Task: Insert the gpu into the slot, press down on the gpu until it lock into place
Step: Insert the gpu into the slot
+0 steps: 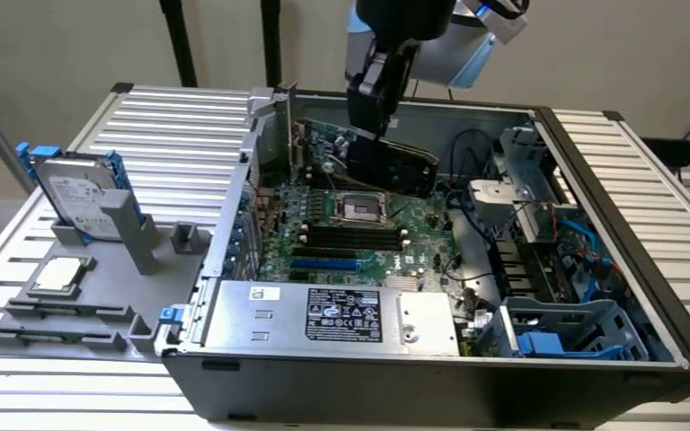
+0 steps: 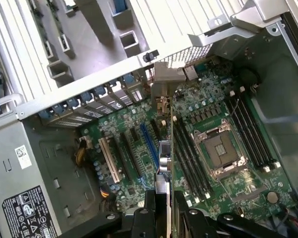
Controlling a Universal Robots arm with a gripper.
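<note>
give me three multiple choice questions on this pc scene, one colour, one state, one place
1. What colour is the slot?
A. bright blue
B. red
C. yellow

2. How is the gpu now?
A. lying flat on a shelf
B. held by the gripper, tilted above the motherboard
C. seated in the slot

3. Where is the hard drive?
A. in the gripper
B. on the motherboard
C. on the grey stand, at the exterior view's left of the case

Answers:
1 A, the long strip on the board is bright blue.
2 B, the card hangs from the gripper, clear of the board.
3 C, it stands upright in the stand outside the case.
</note>
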